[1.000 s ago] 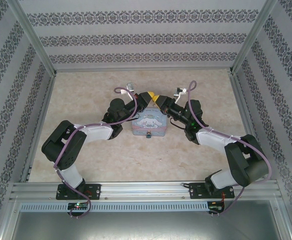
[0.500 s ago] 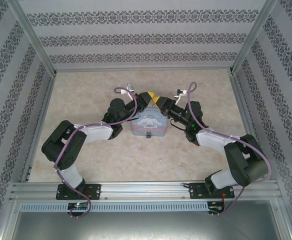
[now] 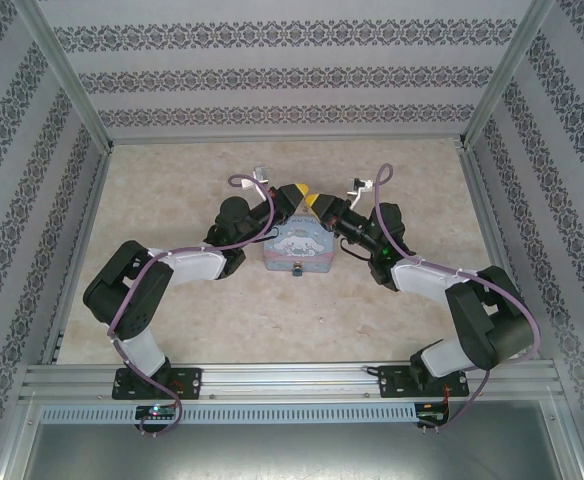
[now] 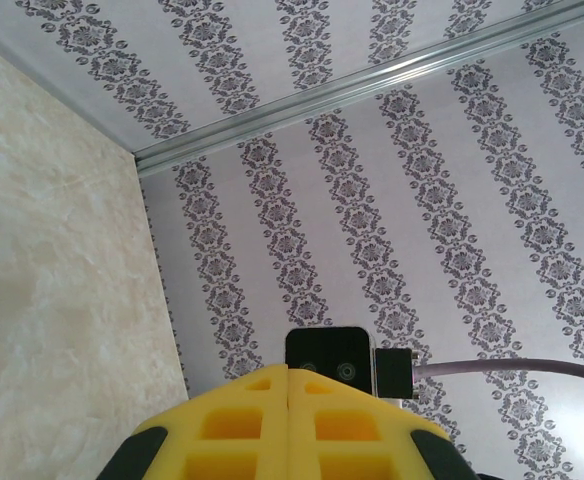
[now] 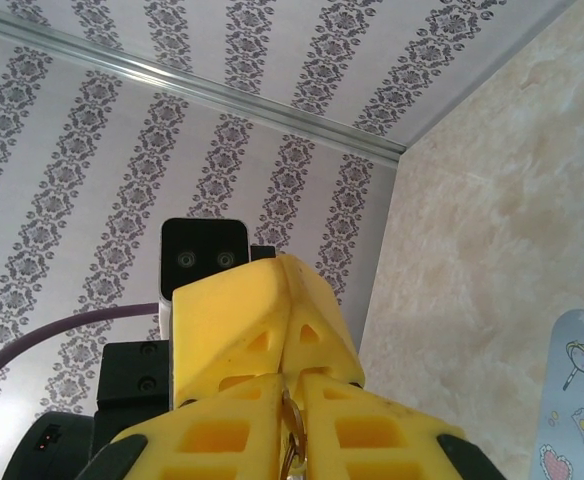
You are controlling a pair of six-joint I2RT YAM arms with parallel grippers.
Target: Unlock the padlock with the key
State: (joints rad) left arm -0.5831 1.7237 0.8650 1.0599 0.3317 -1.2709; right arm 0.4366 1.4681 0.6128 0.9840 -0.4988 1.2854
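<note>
The padlock [image 3: 297, 270] is a tiny dark spot hanging at the near side of a pastel-blue cartoon tin [image 3: 297, 247]. Both grippers meet tip to tip above the tin's far edge. My right gripper [image 3: 315, 204] [image 5: 294, 385] is shut on the key [image 5: 294, 428], a thin metal sliver pinched between its yellow pads. My left gripper [image 3: 295, 194] [image 4: 289, 375] is shut, its pads pressed flat together with nothing visible between them. In the right wrist view its yellow fingers [image 5: 242, 315] sit right against my right fingertips, just above the key.
The tin stands mid-table on the beige marbled surface [image 3: 272, 320], and its corner [image 5: 582, 400] shows in the right wrist view. Patterned walls and aluminium rails [image 3: 282, 135] enclose the table. Purple cables loop from both wrists.
The right gripper has closed slightly further. The left arm, tin and padlock have not moved.
</note>
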